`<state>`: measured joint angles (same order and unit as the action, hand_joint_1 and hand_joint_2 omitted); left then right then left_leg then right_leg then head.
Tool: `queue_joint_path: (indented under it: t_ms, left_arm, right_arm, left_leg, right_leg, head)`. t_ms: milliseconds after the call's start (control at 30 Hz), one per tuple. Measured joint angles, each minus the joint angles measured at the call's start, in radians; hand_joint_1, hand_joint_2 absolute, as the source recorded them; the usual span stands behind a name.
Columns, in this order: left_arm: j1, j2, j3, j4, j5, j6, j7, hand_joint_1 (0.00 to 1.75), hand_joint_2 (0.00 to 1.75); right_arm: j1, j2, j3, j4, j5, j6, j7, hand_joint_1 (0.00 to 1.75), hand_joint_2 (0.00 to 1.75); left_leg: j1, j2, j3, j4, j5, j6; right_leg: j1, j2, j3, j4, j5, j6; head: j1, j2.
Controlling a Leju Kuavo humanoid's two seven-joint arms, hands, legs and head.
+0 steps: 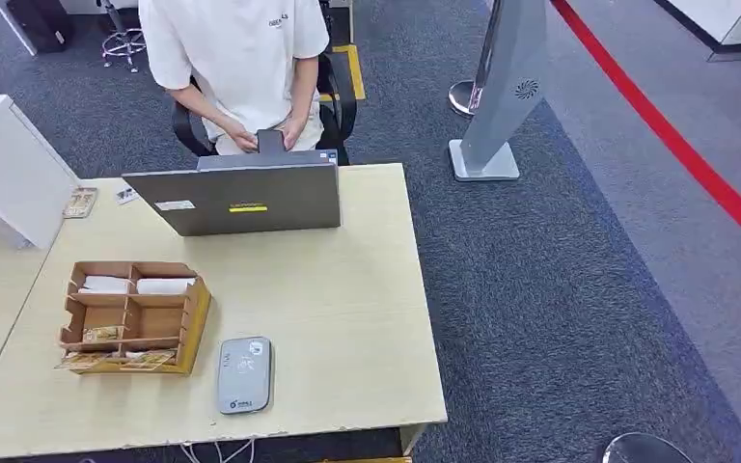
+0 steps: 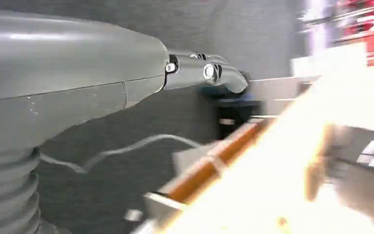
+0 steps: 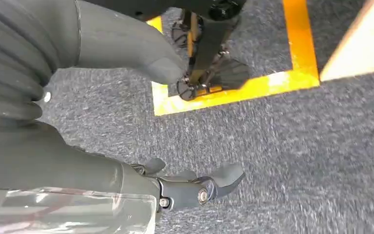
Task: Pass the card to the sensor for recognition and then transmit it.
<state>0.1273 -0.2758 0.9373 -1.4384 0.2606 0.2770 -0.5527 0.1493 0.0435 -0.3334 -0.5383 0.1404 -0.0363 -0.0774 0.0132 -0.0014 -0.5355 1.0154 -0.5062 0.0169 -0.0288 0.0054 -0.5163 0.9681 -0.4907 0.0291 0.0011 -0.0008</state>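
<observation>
— Where are the cards?

— In the near compartments of the wooden organizer (image 1: 135, 316) on my desk (image 1: 347, 318), lying flat. The grey sensor (image 1: 244, 374) sits just beside it, on its right.

— And your left robot hand (image 2: 195, 73)?

— Beside the desk edge, holding nothing that I can see (that view is blurred; I cannot tell how the fingers lie).

— The right robot hand (image 3: 190, 187)?

— Over grey carpet (image 3: 297, 156), fingers loosely apart, nothing held.

— Anyone there?

— A person (image 1: 241, 58) in white, seated behind the monitor (image 1: 241, 198).
</observation>
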Motion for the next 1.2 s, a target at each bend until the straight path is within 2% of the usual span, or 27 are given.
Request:
queue_joint_path:
  t_ms: [233, 400, 500, 567, 600, 633, 733, 867, 1000, 1100, 1200]
  left_arm:
    - [-0.003, -0.003, 0.0, -0.25, -0.026, 0.012, -0.038, 0.0, 1.75]
    - [-0.004, 0.014, -0.009, -0.424, -0.037, 0.021, -0.063, 0.0, 1.75]
    - [-0.009, 0.036, -0.017, -0.465, -0.031, 0.029, -0.049, 0.0, 1.75]
    - [-0.014, 0.05, -0.032, -0.5, -0.021, 0.03, -0.033, 0.0, 1.75]
    - [-0.021, 0.066, -0.045, -0.516, -0.005, 0.03, -0.017, 0.0, 0.0]
    - [-0.027, 0.08, -0.056, -0.527, 0.008, 0.028, -0.001, 0.0, 1.75]
    - [-0.055, 0.124, -0.09, -0.536, 0.052, -0.001, 0.045, 0.0, 1.75]
    - [-0.086, 0.173, -0.111, -0.536, 0.039, -0.03, 0.073, 0.0, 1.75]
    - [-0.132, 0.233, -0.136, -0.511, -0.045, -0.024, 0.08, 0.0, 1.75]
    - [-0.15, 0.256, -0.143, -0.502, -0.102, -0.014, 0.086, 0.0, 1.75]
    - [-0.183, 0.298, -0.159, -0.471, -0.182, 0.005, 0.095, 0.0, 1.75]
  right_arm:
    - [-0.061, -0.005, -0.045, 0.074, 0.007, -0.005, -0.018, 0.0, 1.75]
    - [-0.119, -0.007, -0.08, 0.139, 0.022, -0.011, -0.035, 0.0, 1.75]
    - [-0.136, -0.007, -0.089, 0.158, 0.031, -0.016, -0.042, 0.0, 1.75]
    - [-0.153, -0.007, -0.103, 0.183, 0.038, -0.018, -0.05, 0.0, 1.75]
    - [-0.162, -0.007, -0.11, 0.193, 0.04, -0.018, -0.055, 0.0, 1.75]
    - [-0.172, -0.007, -0.117, 0.206, 0.046, -0.018, -0.061, 0.0, 1.75]
    - [-0.195, -0.007, -0.135, 0.238, 0.06, -0.019, -0.072, 0.0, 1.75]
    - [-0.209, -0.007, -0.143, 0.259, 0.076, -0.019, -0.08, 0.0, 1.75]
    - [-0.217, -0.007, -0.152, 0.275, 0.09, -0.018, -0.081, 0.0, 1.75]
    - [-0.217, -0.007, -0.152, 0.276, 0.093, -0.018, -0.081, 0.0, 1.75]
    - [-0.22, -0.007, -0.153, 0.279, 0.102, -0.016, -0.081, 0.0, 1.75]
  left_leg:
    - [0.0, 0.0, 0.0, 0.0, 0.0, 0.0]
    - [0.0, 0.0, 0.0, 0.0, 0.0, 0.0]
    - [0.0, 0.0, 0.001, 0.0, 0.0, 0.0]
    - [0.0, 0.0, 0.0, 0.0, 0.0, 0.0]
    - [0.0, 0.0, 0.001, 0.0, 0.0, 0.0]
    - [0.0, 0.0, 0.001, 0.0, 0.0, 0.0]
    - [0.0, 0.0, 0.001, 0.0, 0.001, -0.001]
    - [0.0, 0.001, 0.002, 0.0, 0.001, -0.002]
    - [0.0, 0.001, 0.0, 0.0, 0.001, -0.002]
    - [-0.001, 0.002, 0.0, 0.0, 0.001, -0.002]
    - [-0.001, 0.002, 0.0, 0.0, 0.001, -0.002]
  right_leg:
    - [0.0, 0.0, 0.0, 0.0, 0.0, 0.0]
    - [0.0, 0.0, 0.0, 0.0, 0.0, 0.0]
    - [-0.001, 0.0, -0.001, 0.001, 0.0, 0.0]
    - [0.001, 0.0, -0.001, 0.001, 0.0, -0.001]
    - [0.0, 0.0, -0.001, 0.001, 0.0, -0.001]
    - [0.0, 0.0, -0.001, 0.001, 0.001, -0.001]
    - [0.0, 0.0, -0.001, 0.002, 0.001, -0.001]
    - [-0.001, 0.002, -0.001, 0.003, 0.001, -0.001]
    - [0.0, 0.002, -0.002, 0.004, 0.001, -0.002]
    - [0.0, 0.003, -0.003, 0.004, 0.001, -0.002]
    - [0.0, 0.003, -0.004, 0.004, 0.001, -0.002]
  head:
    - [0.001, 0.0]
    - [0.0, 0.0]
    - [-0.002, 0.0]
    - [0.003, 0.0]
    - [0.004, 0.0]
    - [0.002, 0.0]
    - [0.002, 0.0]
    - [0.001, 0.0]
    - [0.003, 0.0]
    - [0.001, 0.0]
    - [0.0, 0.0]
